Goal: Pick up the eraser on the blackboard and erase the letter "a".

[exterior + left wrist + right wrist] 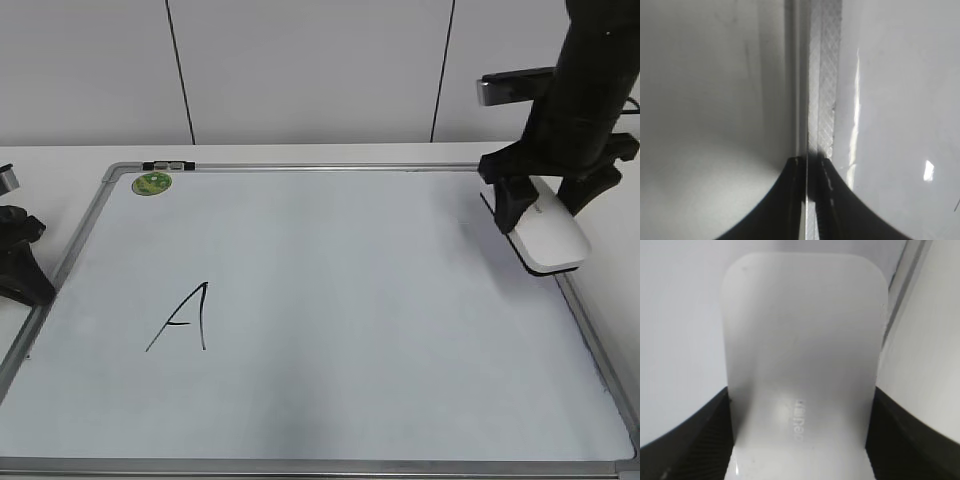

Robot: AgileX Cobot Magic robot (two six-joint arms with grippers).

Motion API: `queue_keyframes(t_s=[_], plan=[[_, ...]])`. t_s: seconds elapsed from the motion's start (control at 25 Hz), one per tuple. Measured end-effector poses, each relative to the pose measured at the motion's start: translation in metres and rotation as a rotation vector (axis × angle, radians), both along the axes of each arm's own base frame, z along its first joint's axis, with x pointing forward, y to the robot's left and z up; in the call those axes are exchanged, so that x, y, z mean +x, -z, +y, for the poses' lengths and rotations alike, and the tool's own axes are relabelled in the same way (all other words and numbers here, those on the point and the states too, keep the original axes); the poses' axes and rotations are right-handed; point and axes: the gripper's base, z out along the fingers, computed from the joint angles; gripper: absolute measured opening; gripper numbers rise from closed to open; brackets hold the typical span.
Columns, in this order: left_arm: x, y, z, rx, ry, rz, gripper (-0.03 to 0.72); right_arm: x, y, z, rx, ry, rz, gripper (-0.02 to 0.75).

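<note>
A large angular capital "A" in black marker stands on the blackboard, at its near left part. The white top of the eraser carries small grey lettering, too blurred in the right wrist view to read. The round green sticker at the board's far left corner shows no legible print.
</note>
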Motion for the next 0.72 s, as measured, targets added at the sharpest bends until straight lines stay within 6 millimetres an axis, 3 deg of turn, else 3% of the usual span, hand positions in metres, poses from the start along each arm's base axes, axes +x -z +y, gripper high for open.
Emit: queue_keyframes(t_s=[0.16,0.4,0.72], plan=[[0.0,0.0,0.0,-0.001,-0.001,0.0,0.032,-0.002,-0.009,-0.023,0.007,0.091,0.001,0.538],[0.0,0.0,0.0,-0.004,-0.003,-0.001,0.032,-0.004,0.007,-0.051,0.049,0.206,0.02,0.538],[0.0,0.0,0.0,-0.006,-0.005,-0.001,0.032,0.0,0.022,-0.053,0.097,0.253,-0.022,0.538]])
